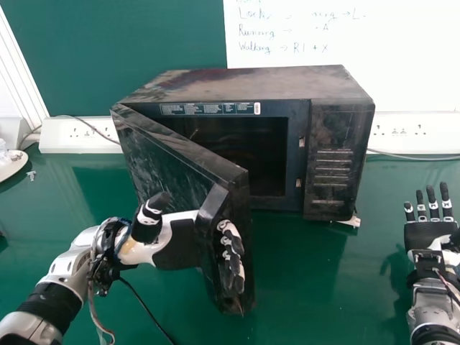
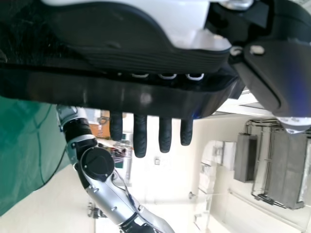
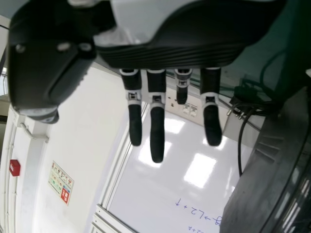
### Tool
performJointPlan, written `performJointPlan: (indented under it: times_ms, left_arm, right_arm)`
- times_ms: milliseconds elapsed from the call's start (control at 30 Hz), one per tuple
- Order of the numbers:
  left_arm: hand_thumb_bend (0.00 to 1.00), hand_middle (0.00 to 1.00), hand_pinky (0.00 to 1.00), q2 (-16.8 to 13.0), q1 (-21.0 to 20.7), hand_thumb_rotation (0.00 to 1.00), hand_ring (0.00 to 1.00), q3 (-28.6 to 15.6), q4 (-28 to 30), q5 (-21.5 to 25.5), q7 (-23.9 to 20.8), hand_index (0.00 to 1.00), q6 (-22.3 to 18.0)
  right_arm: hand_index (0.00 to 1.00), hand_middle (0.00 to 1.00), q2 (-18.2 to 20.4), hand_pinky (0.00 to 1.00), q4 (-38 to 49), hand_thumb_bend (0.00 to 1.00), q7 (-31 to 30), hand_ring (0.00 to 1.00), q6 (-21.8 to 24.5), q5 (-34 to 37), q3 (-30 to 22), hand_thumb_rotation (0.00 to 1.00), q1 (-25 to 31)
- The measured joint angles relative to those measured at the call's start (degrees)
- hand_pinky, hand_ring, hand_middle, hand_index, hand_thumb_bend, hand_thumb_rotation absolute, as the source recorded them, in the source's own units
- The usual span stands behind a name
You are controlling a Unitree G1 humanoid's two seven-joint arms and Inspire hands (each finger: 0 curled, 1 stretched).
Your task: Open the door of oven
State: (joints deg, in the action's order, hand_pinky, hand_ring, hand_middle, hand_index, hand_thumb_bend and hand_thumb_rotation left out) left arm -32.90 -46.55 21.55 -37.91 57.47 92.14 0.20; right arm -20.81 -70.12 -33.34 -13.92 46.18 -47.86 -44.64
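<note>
The black oven (image 1: 339, 158) stands on the green table in the head view. Its door (image 1: 172, 159), hinged on the left, is swung out wide, baring part of the dark cavity. My left hand (image 1: 180, 246) is at the door's free edge, its fingers lying across that edge and its thumb raised. In the left wrist view, straight fingers of the left hand (image 2: 140, 136) extend past the dark door edge (image 2: 146, 97), which hides their bases. Right of the oven, my right hand (image 1: 428, 231) is held open; its fingers are straight in the right wrist view, the hand (image 3: 170, 56) touching nothing.
The green table (image 1: 316, 287) reaches around the oven. Behind it are white socket strips (image 1: 79, 136) and a whiteboard (image 1: 402, 65). A cable (image 1: 147, 309) runs beside my left forearm. A white item (image 1: 11, 164) is at the far left.
</note>
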Motion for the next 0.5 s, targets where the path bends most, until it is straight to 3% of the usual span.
performJointPlan:
  times_ms: [167, 233, 333, 433, 500]
  left_arm:
    - [0.92, 0.42, 0.25, -2.0, 0.0, 0.79, 0.35, 1.8, 1.5, 1.5, 0.0, 0.59, 0.9]
    - [0.96, 0.43, 0.25, -2.6, 0.1, 0.82, 0.35, 1.9, 1.9, 1.7, 0.0, 0.6, 0.9]
    - [0.99, 0.36, 0.17, -3.8, 0.3, 0.87, 0.27, 1.9, 3.0, 1.7, 0.0, 0.58, 0.5]
    - [0.88, 0.35, 0.16, -4.3, 1.1, 0.8, 0.25, 1.7, 3.6, 1.9, 0.0, 0.58, -0.7]
    - [0.89, 0.34, 0.14, -4.3, 1.6, 0.8, 0.24, 1.5, 3.9, 2.2, 0.0, 0.57, -1.1]
  right_arm:
    - [0.74, 0.69, 0.0, 0.53, 0.0, 1.0, 0.0, 0.57, 0.0, 0.0, -0.1, 0.91, 0.0]
    - [0.74, 0.7, 0.0, 0.54, 0.0, 1.0, -0.1, 0.58, 0.0, 0.1, -0.1, 0.9, 0.0]
    - [0.73, 0.7, 0.0, 0.55, 0.0, 1.0, -0.2, 0.58, 0.0, 0.1, -0.1, 0.89, 0.0]
    - [0.74, 0.7, 0.0, 0.54, 0.0, 1.0, -0.2, 0.58, 0.0, 0.1, -0.1, 0.89, 0.0]
    - [0.75, 0.71, 0.0, 0.54, 0.0, 1.0, -0.2, 0.59, 0.1, 0.1, -0.1, 0.89, 0.0]
